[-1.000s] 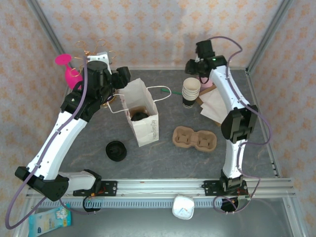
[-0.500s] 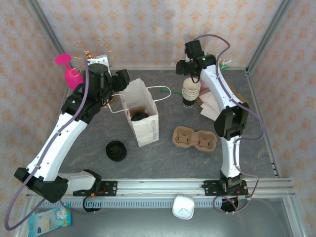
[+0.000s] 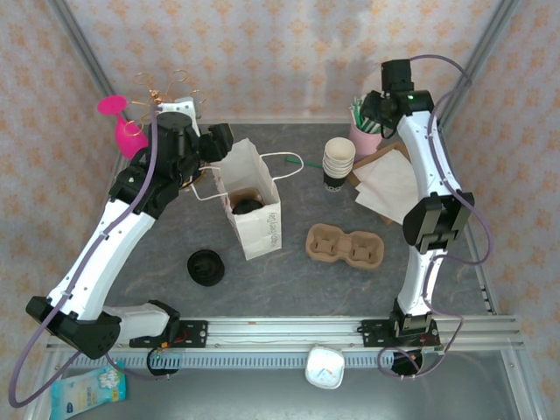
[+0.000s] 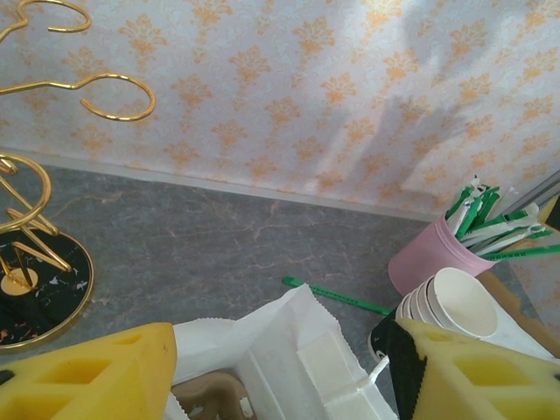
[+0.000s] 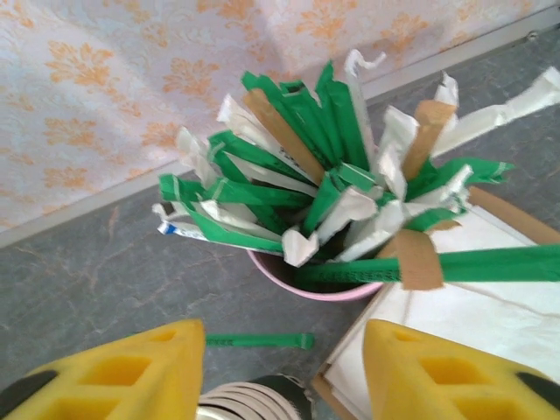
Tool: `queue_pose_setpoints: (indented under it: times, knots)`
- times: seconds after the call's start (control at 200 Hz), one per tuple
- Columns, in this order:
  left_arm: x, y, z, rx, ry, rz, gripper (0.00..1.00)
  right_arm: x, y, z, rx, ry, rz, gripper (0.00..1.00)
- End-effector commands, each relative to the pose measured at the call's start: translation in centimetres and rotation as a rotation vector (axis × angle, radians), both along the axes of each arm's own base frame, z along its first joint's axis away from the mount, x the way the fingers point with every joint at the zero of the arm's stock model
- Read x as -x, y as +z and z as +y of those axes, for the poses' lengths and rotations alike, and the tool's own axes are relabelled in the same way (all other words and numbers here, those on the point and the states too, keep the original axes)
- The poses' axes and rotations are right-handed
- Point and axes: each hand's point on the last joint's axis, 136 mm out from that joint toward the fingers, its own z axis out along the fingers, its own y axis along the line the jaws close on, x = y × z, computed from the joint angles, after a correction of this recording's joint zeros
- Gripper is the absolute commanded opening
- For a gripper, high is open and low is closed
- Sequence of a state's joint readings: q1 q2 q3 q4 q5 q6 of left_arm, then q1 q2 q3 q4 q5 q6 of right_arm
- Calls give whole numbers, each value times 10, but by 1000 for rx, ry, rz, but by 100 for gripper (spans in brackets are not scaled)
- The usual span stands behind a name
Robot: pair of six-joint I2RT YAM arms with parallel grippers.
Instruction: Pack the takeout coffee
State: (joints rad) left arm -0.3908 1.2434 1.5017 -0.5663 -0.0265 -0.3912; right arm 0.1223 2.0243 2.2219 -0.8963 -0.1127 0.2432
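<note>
The takeout coffee [image 3: 247, 206] shows as a dark, round-lidded cup down inside the open white paper bag [image 3: 254, 197], which stands upright left of centre. My left gripper [image 3: 219, 140] hovers at the bag's back left rim. In the left wrist view the left gripper [image 4: 284, 376] is open, its yellow fingers [image 4: 87, 376] either side of the bag's mouth [image 4: 289, 350], where a tan cardboard piece [image 4: 210, 394] shows inside. My right gripper [image 3: 378, 112] hangs open above the pink cup [image 3: 363, 136] of green and white packets [image 5: 306, 175], with nothing between the right gripper's [image 5: 284, 376] fingers.
A stack of lidless cups [image 3: 338, 162] stands right of the bag, beside white napkins [image 3: 389, 188]. A tan two-cup carrier [image 3: 344, 245] and a loose black lid [image 3: 206, 267] lie nearer the front. A pink wine glass [image 3: 118, 122] and gold wire stand [image 4: 35, 262] occupy the back left. A green stick [image 4: 337, 296] lies on the table.
My right arm has swung from over the cup stack back and to the right, above the pink cup. The left arm and bag have barely moved.
</note>
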Motion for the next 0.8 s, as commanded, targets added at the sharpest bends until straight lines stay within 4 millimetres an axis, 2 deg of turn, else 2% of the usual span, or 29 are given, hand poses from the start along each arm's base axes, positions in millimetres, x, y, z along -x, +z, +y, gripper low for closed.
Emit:
queue_pose_setpoints:
  times: [0.0, 0.065, 0.15, 0.205, 0.36, 0.691, 0.791]
  knots:
    - [-3, 4, -2, 3, -11, -19, 67, -12, -5, 2, -39, -7, 5, 47]
    - [-3, 5, -2, 5, -11, -20, 67, -15, -9, 5, -57, 3, 9, 45]
    - [-5, 3, -2, 2, -9, -17, 67, -19, -10, 26, -109, 88, -5, 43]
    - [-6, 3, -3, 3, -10, -15, 67, -20, -8, 33, -82, 102, -17, 44]
    - [-6, 3, -2, 5, -7, -14, 67, -20, -27, -1, -49, -61, 53, 46]
    - [-7, 3, -2, 2, -3, -13, 67, -31, -43, -4, -43, -85, 47, 43]
    - [-8, 3, -2, 0, -1, -13, 68, -38, -44, -5, -48, -88, 37, 38]
